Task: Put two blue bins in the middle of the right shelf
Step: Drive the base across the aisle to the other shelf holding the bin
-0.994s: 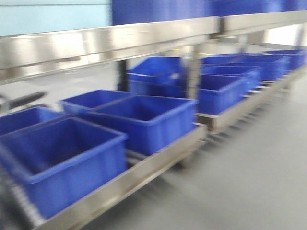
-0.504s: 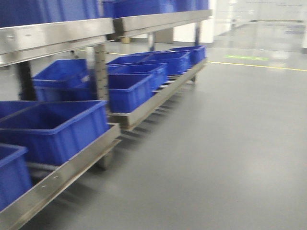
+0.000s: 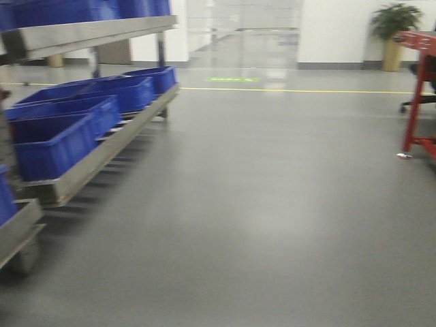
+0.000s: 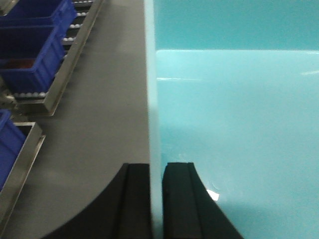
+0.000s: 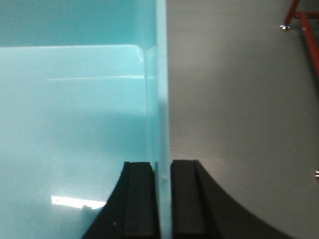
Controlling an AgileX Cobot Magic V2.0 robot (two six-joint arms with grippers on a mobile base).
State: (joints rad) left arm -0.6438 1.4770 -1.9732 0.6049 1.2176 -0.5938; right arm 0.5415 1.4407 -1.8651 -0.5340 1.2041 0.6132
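Pinching opposite walls of the bin [image 4: 239, 124] with my left gripper [image 4: 156, 169] and right gripper [image 5: 162, 167] both closed tight, I share its weight and hold it level for carrying.

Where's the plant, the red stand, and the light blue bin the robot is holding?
plant [image 3: 395, 17], front view, on its leaves.
red stand [image 3: 415, 109], front view, on its slanted leg.
light blue bin [image 4: 234, 124], left wrist view, on its inner surface.

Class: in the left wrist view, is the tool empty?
No, the left tool is clamped on the wall of the pale blue bin.
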